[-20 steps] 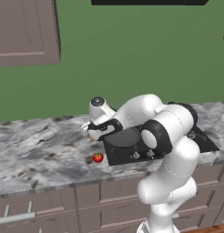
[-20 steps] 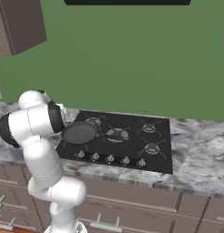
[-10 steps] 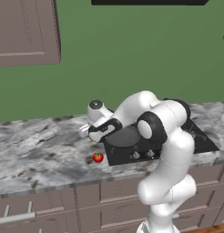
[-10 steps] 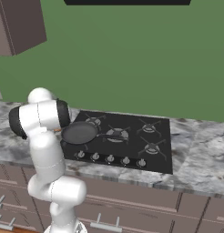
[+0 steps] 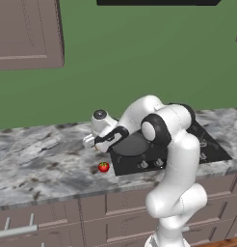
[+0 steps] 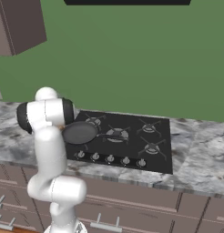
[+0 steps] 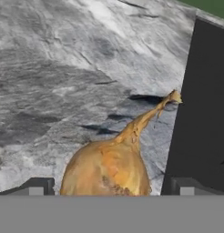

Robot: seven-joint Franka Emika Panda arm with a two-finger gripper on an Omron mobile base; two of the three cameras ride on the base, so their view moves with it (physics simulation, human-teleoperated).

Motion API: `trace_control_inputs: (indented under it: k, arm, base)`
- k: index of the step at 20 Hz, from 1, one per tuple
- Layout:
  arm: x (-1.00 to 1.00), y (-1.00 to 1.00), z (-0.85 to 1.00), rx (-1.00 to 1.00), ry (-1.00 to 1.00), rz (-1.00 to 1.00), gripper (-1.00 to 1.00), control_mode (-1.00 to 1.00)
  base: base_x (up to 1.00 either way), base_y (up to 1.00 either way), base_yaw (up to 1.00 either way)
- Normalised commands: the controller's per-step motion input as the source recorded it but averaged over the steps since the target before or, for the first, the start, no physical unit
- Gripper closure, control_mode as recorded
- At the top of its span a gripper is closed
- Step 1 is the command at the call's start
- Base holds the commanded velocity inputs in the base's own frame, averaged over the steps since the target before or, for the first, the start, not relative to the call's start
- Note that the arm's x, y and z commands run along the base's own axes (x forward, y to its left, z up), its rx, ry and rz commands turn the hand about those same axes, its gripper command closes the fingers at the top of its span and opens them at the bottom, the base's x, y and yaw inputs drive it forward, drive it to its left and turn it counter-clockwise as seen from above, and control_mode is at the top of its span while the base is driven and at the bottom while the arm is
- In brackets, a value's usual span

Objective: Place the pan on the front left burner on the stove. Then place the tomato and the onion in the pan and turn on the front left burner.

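Between spread fingertips (image 7: 41,186): onion (image 7: 107,168), stove (image 7: 202,109) edge just beside.

1. The stove (image 6: 132,139) is a flat black cooktop set in the counter, with five grated burners and a row of small silver knobs along its front edge.
2. The pan (image 6: 80,132) is round, shallow and dark grey. It sits over the stove's front left burner, its long straight handle pointing right across the stove.
3. The tomato (image 5: 103,167) is a small bright red ball with a green top, lying on the counter just off the stove's left front corner.
4. The onion (image 7: 107,170) is a yellow-brown bulb with a thin pointed stalk, lying on the counter close beside the stove's left edge.
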Motion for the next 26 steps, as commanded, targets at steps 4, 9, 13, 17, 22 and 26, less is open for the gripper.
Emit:
trace_control_inputs:
  k: [4, 9, 13, 17, 22, 26]
  arm:
    - [0.11, 0.02, -0.30, 0.00, 0.00, 0.00, -1.00, -1.00]
    - [0.09, 0.06, -0.30, 0.00, 0.00, 0.00, -1.00, -1.00]
    - [0.09, 0.16, -0.26, 0.00, 0.00, 0.00, 1.00, -1.00]
    - [-0.02, 0.00, -0.22, 0.00, 0.00, 0.00, 1.00, -1.00]
    - [-0.18, -0.04, -0.06, 0.00, -0.08, 0.00, 1.00, -1.00]
    - [-0.15, -0.08, 0.15, 0.00, -0.26, 0.00, 1.00, -1.00]
  base:
    - [0.00, 0.00, 0.00]
    - [0.00, 0.00, 0.00]
    - [0.00, 0.00, 0.00]
    - [0.00, 0.00, 0.00]
    - [0.00, 0.00, 0.00]
    - [0.00, 0.00, 0.00]
